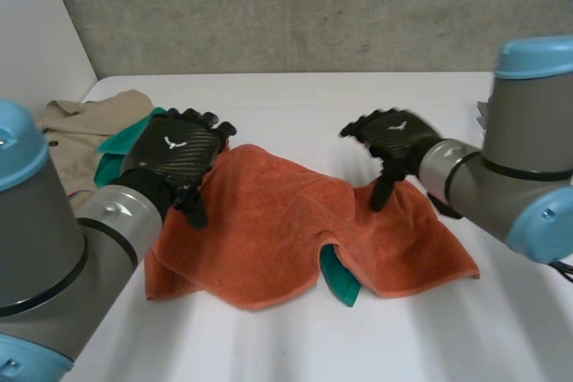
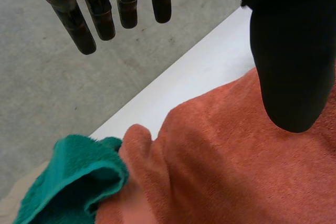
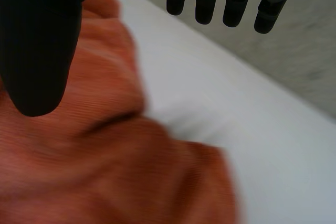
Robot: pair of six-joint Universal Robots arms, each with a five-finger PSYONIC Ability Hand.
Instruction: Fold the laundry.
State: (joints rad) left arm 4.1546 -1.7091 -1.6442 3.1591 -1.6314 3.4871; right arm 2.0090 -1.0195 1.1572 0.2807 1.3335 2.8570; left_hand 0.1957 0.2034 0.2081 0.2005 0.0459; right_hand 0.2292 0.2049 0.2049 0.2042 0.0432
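Observation:
An orange towel lies rumpled across the middle of the white table, with a hump near its centre. My left hand hovers over the towel's far left corner, fingers straight and thumb spread, holding nothing. In the left wrist view the orange towel lies under the palm of the left hand. My right hand hangs open above the towel's far right edge. In the right wrist view the orange towel lies below the thumb of the right hand, apart from it.
A green cloth pokes out from under the orange towel's front edge, and more green cloth lies by the left hand, seen close as the green cloth. A beige garment lies at the table's far left. A grey wall stands behind.

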